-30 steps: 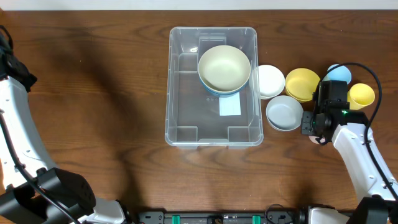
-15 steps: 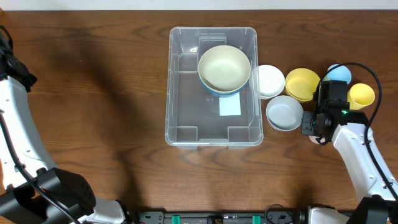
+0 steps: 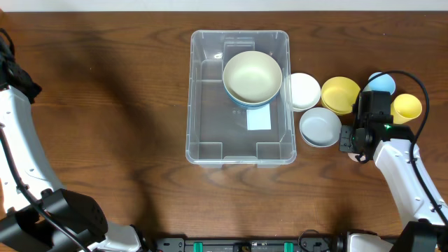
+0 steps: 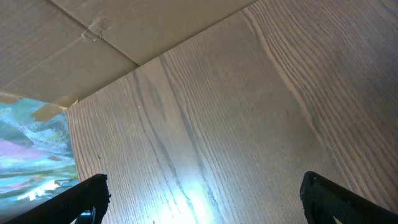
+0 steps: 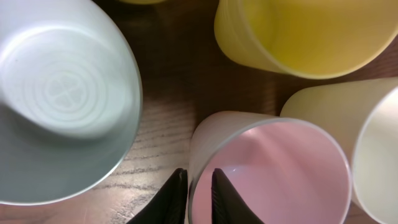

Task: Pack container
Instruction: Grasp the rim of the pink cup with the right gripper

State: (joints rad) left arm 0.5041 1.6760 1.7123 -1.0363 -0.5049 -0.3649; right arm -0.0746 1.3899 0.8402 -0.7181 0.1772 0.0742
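pink plastic is sitting between the jaws of our right gripper (image 5: 199, 186). they are standing almost together, one finger outside and one inside the near wall of the pink cup (image 5: 273, 180), and we are reading that as a pinch on its rim. around it we are seeing a pale bowl (image 5: 62, 99) to one side, a yellow cup (image 5: 298, 31) beyond, and a cream cup (image 5: 376, 143) just beside the pink one. our left gripper (image 4: 205, 199) is hanging over the bare wood of the table (image 4: 205, 112) with its jaws spread wide, holding nothing. the container (image 3: 199, 133) is lying at the middle of the table, well left of this cluster, with a cream bowl (image 3: 252, 75) resting in its far end. we are judging the step in hand to be the pickup of the cup. next we are needing a straight lift clear of its neighbours, then a carry leftward over the container's wall to its bare near half.
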